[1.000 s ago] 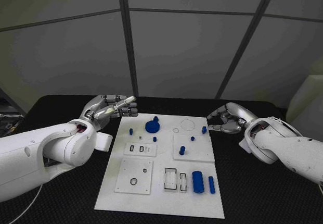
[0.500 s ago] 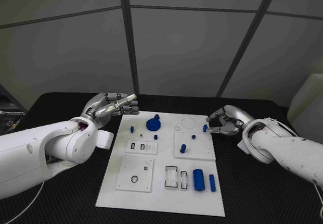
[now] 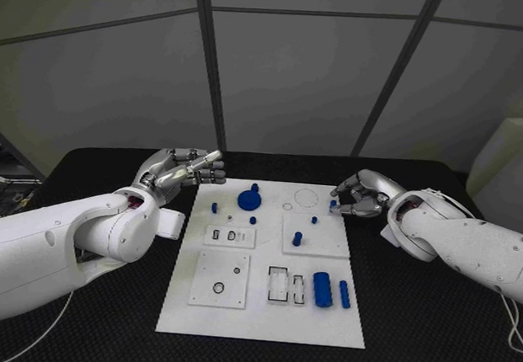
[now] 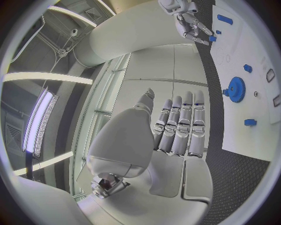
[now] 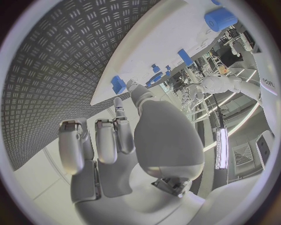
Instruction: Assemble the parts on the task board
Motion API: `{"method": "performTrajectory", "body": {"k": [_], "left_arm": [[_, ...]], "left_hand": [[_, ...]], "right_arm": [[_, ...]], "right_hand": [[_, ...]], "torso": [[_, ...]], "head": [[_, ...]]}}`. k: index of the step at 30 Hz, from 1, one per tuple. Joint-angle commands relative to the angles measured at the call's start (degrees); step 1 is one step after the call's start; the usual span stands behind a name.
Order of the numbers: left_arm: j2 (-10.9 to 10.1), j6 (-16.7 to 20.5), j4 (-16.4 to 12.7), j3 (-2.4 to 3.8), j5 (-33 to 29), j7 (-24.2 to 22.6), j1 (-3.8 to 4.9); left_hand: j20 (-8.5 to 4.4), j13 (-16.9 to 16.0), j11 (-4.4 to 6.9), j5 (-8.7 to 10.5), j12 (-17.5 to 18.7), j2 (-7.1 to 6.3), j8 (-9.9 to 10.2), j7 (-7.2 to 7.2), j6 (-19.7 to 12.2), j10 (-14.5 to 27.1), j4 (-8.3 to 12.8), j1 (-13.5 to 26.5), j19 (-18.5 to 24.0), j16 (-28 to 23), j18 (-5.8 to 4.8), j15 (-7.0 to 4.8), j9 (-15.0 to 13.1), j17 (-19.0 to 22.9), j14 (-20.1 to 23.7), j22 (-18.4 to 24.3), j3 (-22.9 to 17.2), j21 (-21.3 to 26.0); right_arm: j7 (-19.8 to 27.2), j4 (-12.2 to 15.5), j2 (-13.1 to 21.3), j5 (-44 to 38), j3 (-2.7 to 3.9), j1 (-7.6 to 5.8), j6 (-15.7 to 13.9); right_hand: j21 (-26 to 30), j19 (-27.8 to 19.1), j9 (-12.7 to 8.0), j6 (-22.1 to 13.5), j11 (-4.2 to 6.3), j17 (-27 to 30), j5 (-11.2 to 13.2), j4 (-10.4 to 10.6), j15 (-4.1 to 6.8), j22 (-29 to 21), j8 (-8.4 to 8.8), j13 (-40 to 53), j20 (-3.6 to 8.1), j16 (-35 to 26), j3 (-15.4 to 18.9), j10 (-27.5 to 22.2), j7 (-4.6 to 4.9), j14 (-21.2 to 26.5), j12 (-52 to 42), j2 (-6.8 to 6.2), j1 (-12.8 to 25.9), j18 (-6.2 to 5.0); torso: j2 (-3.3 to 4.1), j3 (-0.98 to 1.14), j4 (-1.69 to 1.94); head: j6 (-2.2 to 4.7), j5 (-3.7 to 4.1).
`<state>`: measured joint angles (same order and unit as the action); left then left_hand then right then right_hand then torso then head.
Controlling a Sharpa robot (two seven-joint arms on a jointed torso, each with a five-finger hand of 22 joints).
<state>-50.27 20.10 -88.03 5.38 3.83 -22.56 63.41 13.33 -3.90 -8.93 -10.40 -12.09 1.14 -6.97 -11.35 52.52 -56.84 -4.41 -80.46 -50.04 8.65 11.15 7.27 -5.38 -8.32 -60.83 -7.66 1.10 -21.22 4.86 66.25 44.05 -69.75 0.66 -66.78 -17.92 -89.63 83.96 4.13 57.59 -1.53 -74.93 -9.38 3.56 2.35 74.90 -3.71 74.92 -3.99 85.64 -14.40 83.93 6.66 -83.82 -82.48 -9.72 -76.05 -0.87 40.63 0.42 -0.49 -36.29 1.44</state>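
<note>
Right hand (image 3: 360, 197) sat at the task board's (image 3: 263, 316) 2 o'clock corner, fingers curled inward, thumb tip close to a small blue peg (image 3: 331, 205) at the board's right edge. Peg lay at about 8 o'clock from the hand, just beside the fingertips; contact could not be told, so whether the hand had hold of it could not be told either. Peg looked upright, long axis vertical.

Left hand (image 3: 187, 171) hovered off the board's 10 o'clock corner, fingers straight and together, nothing in it. Blue gear (image 3: 249, 202) lay at 4 o'clock from it, near but apart.

Other parts: big blue cylinder (image 3: 321, 289) and slim blue bar (image 3: 343, 295) at the board's 5 o'clock area, both long axis 12-to-6, well apart from both hands.

Judgement: right hand was far nearer the peg, so the next move was probably a pinch there, approach from 2 o'clock.
</note>
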Motion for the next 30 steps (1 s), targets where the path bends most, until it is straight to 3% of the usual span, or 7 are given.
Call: {"method": "performTrajectory", "body": {"k": [1,17,30], "left_arm": [[0.1,-0.7,0.0,0.06,0.3,-0.2,0.07],[0.0,-0.7,0.1,0.06,0.5,-0.2,0.07],[0.0,-0.6,0.2,0.06,0.5,-0.2,0.07]], "left_hand": [[0.05,0.1,-0.42,-0.19,0.3,0.43,0.3,-0.5,0.0,0.1,0.3,-0.1,0.1,-0.3,-0.78,0.06,0.0,-0.1,0.3,0.1,-0.1,0.2],[0.05,0.1,-0.42,-0.19,0.3,0.43,0.3,-0.5,0.0,0.1,0.3,-0.1,0.1,-0.3,-0.78,0.06,0.0,-0.1,0.3,0.1,-0.1,0.2],[0.05,0.1,-0.42,-0.19,0.3,0.43,0.3,-0.5,0.0,0.1,0.3,-0.1,0.1,-0.3,-0.78,0.06,0.0,-0.1,0.3,0.1,-0.1,0.2]], "right_arm": [[-0.2,-0.3,-0.2,-0.8,0.03,-0.03,1.5],[-1.0,-1.5,-0.9,-1.4,0.03,0.23,2.7],[-1.9,-1.8,-1.5,-2.2,0.03,0.28,1.8]], "right_hand": [[-0.4,6.0,0.1,0.6,-0.24,-5.4,0.2,-0.3,0.01,15.1,-0.34,7.9,-0.1,-0.2,-0.2,2.1,-0.11,-4.1,-0.4,0.79,0.1,0.87],[-0.4,6.0,0.3,2.3,-0.01,-5.9,0.1,-1.0,0.17,15.1,-0.67,8.5,-0.01,0.0,-0.8,2.5,-0.39,-4.2,-1.0,1.91,0.4,0.87],[-0.4,6.0,0.4,3.2,0.14,-6.4,0.1,-1.0,0.3,15.1,-0.71,9.1,0.11,0.3,-1.0,2.8,-0.57,-4.3,-1.6,2.55,1.2,0.87]], "torso": [[0.0,0.02,-0.04],[0.01,0.08,-0.07],[-0.02,0.1,-0.06]], "head": [[-0.1,0.11],[-0.28,0.02],[-0.38,0.04]]}}
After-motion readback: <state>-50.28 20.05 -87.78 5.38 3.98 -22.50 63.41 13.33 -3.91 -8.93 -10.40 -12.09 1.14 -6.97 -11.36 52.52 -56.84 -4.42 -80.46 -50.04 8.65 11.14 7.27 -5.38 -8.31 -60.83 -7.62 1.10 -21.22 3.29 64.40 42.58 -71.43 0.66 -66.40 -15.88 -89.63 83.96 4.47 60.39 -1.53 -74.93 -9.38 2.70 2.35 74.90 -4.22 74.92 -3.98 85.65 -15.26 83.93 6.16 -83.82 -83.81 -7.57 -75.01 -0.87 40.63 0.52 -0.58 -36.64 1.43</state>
